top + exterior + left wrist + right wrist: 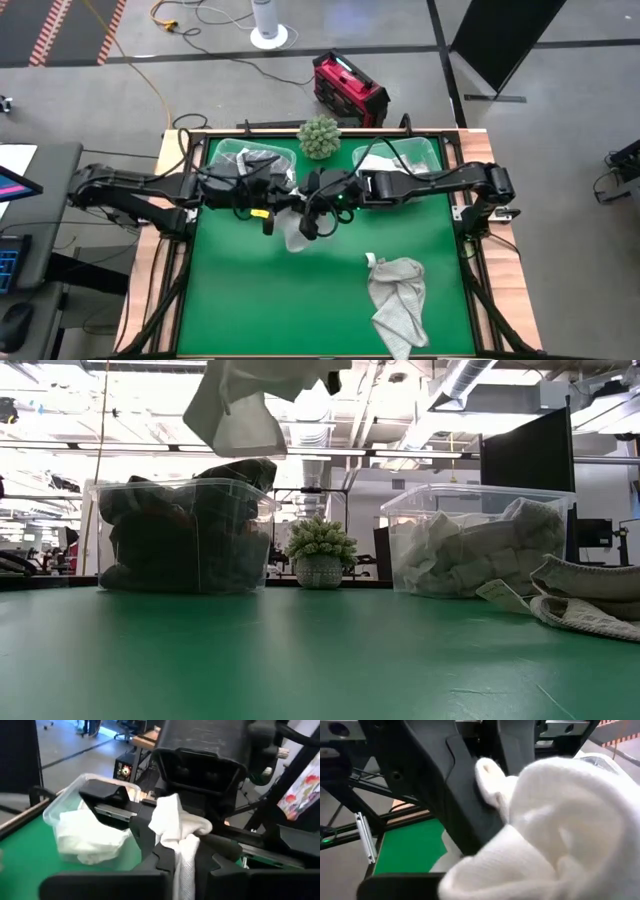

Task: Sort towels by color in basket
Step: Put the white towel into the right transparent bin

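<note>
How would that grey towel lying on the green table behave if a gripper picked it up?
Probably floppy: the grey towel lies crumpled in folds on the table, holding no shape. It would likely sag and dangle from one pinch point, much as the white towel held between both grippers hangs limp. It looks light and thin, so it should neither roll nor tip, though a push may just bunch it.

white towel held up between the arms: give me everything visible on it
The white towel is soft, thick cloth with a fine woven texture, bunched and folded. It hangs in the air above the green table's middle, between the two clear bins; the low view shows its folded lower end dangling from the top edge. The left pincer is shut on it, cloth running down between its fingers. The right pincer meets it at the same spot, with towel bulging right at its camera; its grip can't be judged.
</note>
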